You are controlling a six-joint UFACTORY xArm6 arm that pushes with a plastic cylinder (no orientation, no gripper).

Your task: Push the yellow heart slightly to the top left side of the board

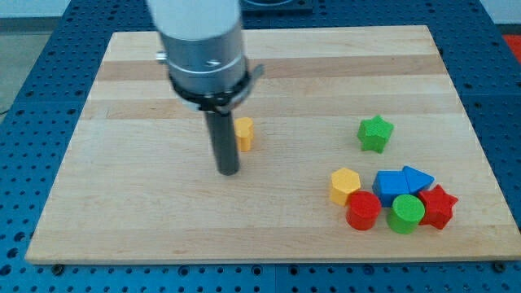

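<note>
The yellow heart (244, 133) lies on the wooden board (122, 203) a little left of centre, partly hidden behind my rod. My tip (229, 172) rests on the board just below and slightly left of the heart, close to it; I cannot tell whether they touch.
A green star (375, 133) sits to the right of centre. At the lower right is a cluster: a yellow hexagon (345, 185), a red cylinder (363, 212), a green cylinder (405, 213), a blue cube (391, 184), a blue triangle (418, 177) and a red star (438, 207).
</note>
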